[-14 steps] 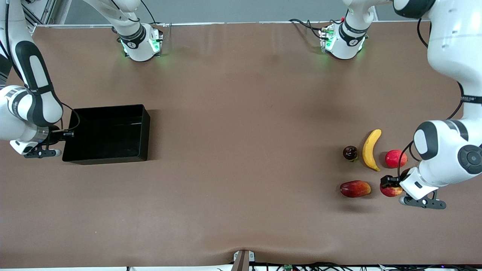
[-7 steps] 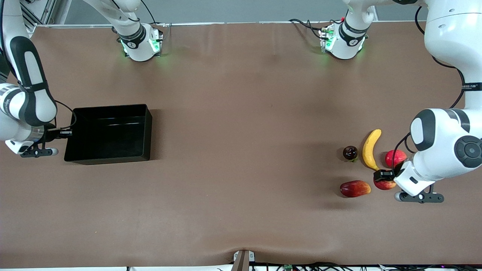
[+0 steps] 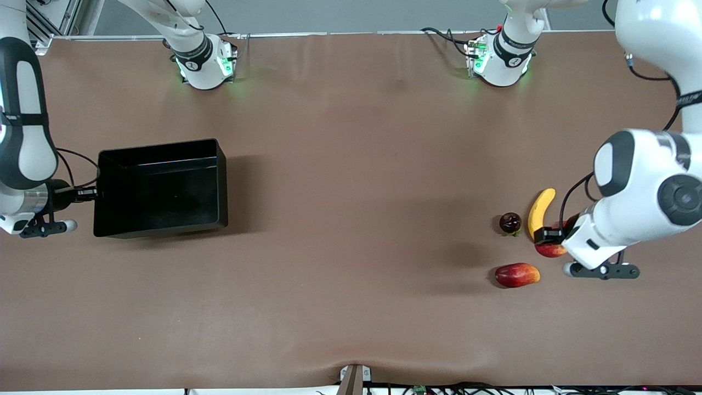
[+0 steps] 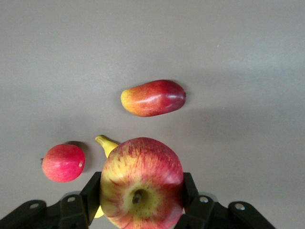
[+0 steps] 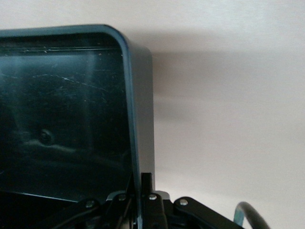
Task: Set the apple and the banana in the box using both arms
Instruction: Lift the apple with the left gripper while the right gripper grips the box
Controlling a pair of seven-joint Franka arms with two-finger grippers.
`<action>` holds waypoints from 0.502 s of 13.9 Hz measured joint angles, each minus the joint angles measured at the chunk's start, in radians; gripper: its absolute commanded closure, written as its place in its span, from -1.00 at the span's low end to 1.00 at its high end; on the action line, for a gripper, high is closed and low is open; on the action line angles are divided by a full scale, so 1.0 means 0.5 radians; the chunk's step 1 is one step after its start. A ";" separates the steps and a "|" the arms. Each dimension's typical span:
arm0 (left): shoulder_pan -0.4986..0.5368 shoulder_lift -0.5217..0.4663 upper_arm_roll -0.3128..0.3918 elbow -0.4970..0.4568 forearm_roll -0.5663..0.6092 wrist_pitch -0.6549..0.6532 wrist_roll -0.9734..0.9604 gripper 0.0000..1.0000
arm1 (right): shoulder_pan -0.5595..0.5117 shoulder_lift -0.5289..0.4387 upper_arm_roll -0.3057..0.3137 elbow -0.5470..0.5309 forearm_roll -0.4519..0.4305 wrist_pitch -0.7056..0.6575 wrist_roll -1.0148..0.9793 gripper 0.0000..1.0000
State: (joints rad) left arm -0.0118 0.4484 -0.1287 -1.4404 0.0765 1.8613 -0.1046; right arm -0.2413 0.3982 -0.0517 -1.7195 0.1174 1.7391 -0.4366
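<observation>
Surface: brown table (image 3: 351, 181) under both arms, a grey strip along its edge by the arm bases.
Hidden or cut off: the plain pinkish-red fruit (image 4: 63, 162) shows in the left wrist view only; in the front view the left arm's wrist covers it. The banana's lower tip is covered by the apple and fingers in the front view. The box's wall at the right arm's end is partly masked by the gripper.
Apple: the apple (image 3: 550, 249) is clamped between the fingers of the left gripper (image 3: 549, 237), lifted off the table over the fruit cluster; yellowish dimple faces the wrist camera (image 4: 141, 190).
Banana: the banana (image 3: 539, 213) lies on the table at the left arm's end, just beside a small dark round fruit (image 3: 510, 222).
Oblong fruit: dark-red with a yellow tip (image 3: 516, 275), nearer the front camera than the banana.
Box: the box (image 3: 159, 188), black, is toward the right arm's end and sits askew, its gripped end appearing raised.
Right gripper: right gripper (image 3: 88, 192) is pinched closed on the box's end wall (image 5: 136, 143).
Arm pose: both forearms are bent low, wrists roughly level, fingers pointing roughly down at the table.
</observation>
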 measured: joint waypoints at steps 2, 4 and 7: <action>-0.038 -0.073 -0.017 0.000 0.000 -0.064 -0.121 1.00 | 0.052 -0.001 0.002 0.004 0.080 -0.025 0.028 1.00; -0.076 -0.113 -0.026 -0.001 0.000 -0.102 -0.176 1.00 | 0.163 -0.005 0.015 0.009 0.122 -0.052 0.182 1.00; -0.116 -0.122 -0.031 0.005 0.000 -0.154 -0.202 1.00 | 0.455 -0.033 0.042 0.019 0.126 -0.054 0.492 1.00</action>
State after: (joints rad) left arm -0.0701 0.3873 -0.1440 -1.4380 0.0764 1.7844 -0.2058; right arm -0.0139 0.3817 -0.0307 -1.7101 0.1803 1.7122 -0.1906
